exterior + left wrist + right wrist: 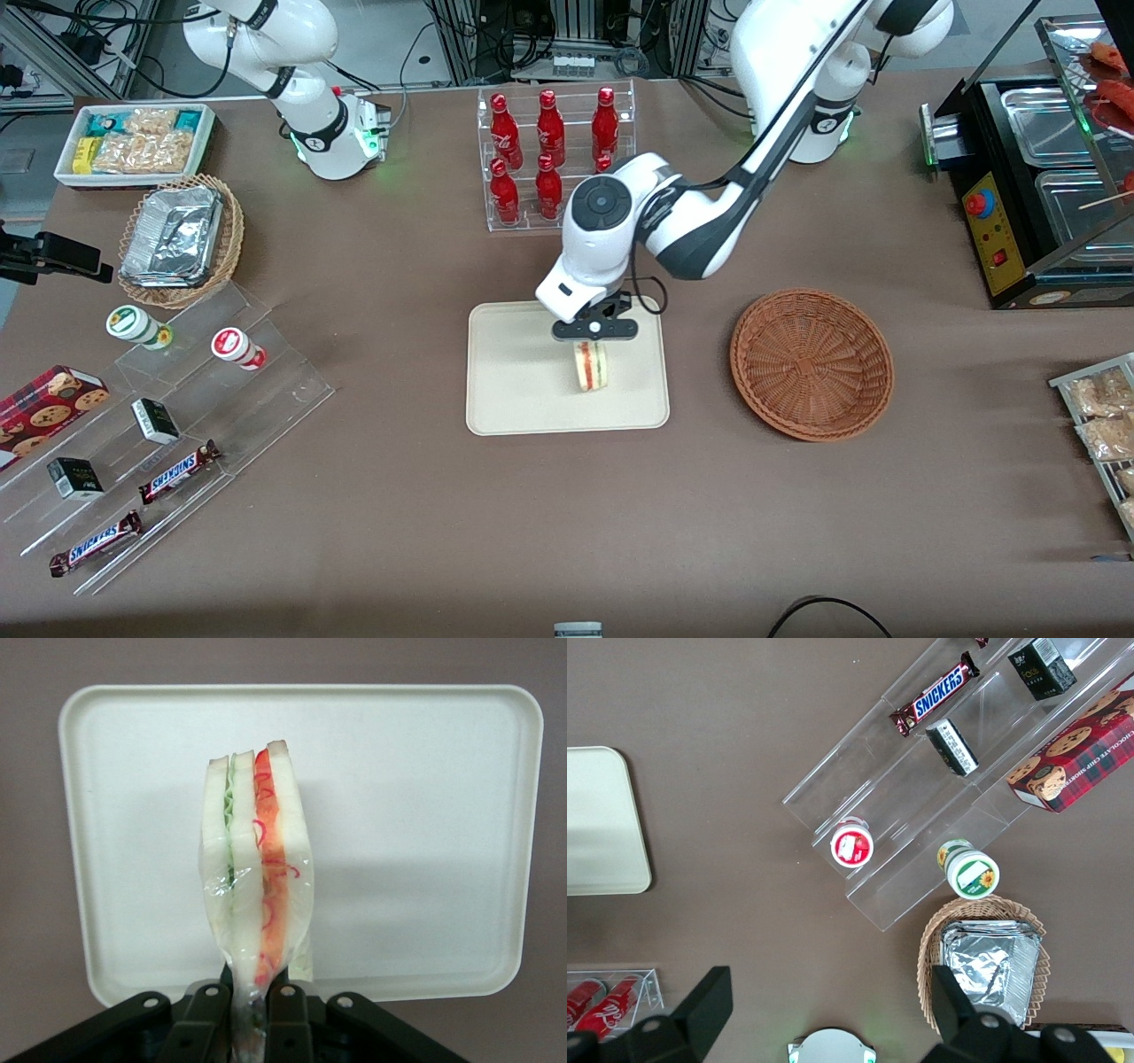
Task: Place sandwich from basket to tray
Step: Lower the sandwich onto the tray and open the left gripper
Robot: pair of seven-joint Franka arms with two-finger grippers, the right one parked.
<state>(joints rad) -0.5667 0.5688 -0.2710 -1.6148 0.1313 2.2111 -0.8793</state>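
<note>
The gripper point(592, 340) fingers point(205, 1020) pinch the sandwich point(257, 868) above the tray point(425, 815).

Hand point(592, 340) above bare tray point(514, 390); bottle rack point(556, 159) stands well apart.

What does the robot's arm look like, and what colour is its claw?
The working arm is glossy white with rounded shells and dark grey joints, plus a round dark cap with a small mark on its wrist. A thin black cable loops beside the claw. The claw is black, with two flat fingers.
</note>
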